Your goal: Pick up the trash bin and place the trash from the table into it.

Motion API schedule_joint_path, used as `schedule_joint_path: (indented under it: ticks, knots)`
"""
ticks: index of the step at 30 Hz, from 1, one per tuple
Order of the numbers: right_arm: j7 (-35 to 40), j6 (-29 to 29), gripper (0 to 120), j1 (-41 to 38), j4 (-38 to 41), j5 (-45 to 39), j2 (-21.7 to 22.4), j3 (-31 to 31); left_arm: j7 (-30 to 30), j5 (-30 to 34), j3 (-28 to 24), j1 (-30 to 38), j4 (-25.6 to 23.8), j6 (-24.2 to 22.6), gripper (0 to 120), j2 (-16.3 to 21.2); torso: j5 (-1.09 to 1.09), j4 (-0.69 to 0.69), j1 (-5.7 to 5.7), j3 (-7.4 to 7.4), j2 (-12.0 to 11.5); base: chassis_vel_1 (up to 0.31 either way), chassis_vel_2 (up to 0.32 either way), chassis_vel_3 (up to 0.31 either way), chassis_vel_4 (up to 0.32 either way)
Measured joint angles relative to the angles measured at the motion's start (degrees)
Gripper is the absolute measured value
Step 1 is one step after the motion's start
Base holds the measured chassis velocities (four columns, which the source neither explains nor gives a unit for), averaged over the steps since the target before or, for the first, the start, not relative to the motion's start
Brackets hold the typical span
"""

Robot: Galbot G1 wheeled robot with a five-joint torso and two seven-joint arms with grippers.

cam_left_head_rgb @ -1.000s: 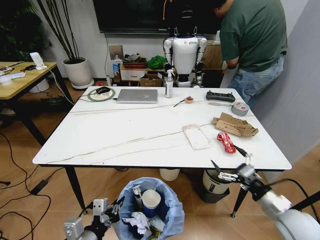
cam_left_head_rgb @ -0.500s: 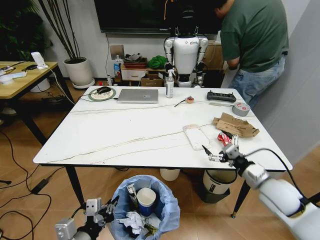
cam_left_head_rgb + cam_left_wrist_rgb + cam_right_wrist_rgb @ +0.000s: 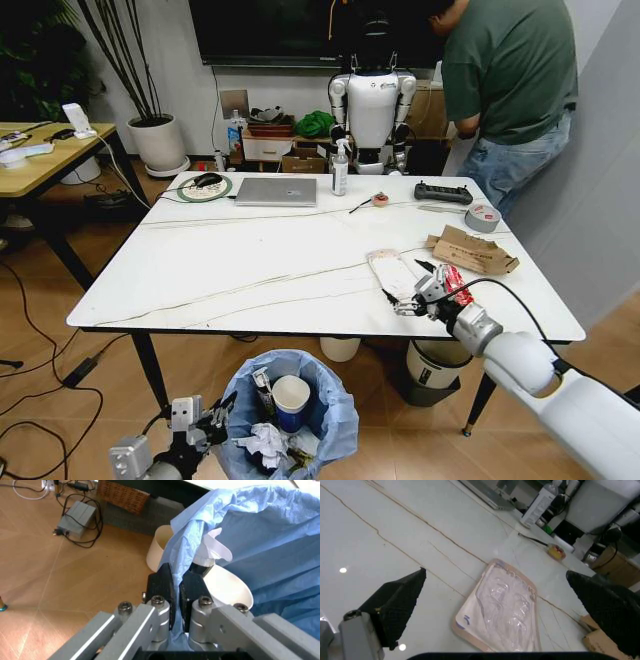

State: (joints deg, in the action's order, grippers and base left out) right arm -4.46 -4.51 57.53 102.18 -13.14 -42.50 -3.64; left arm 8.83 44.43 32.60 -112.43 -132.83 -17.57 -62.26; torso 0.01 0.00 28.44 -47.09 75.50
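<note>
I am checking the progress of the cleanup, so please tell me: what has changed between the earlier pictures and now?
The right tool moved down and leftward over the top; it now hovers open at the clear blister pack, not yet gripping it. The left tool stayed shut on the trash bin liner's rim. The cardboard and red packet stayed in place.

glossy marble-look table [image 3: 250, 260], crinkled blue plastic bin liner [image 3: 260, 536], brown cardboard [image 3: 470, 251]
</note>
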Motion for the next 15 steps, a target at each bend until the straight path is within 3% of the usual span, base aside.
schedule_joint_path:
  ticks: [15]
  knots:
    - [-0.44, 2.59, 100, -1.61, -7.53, 4.76, -2.44, -1.59, 0.14, -0.08, -0.01, 0.28, -0.01, 0.02, 0, -0.75, -0.01, 0.0, 0.0, 0.0, 0.0, 0.0, 0.0, 0.0, 0.0]
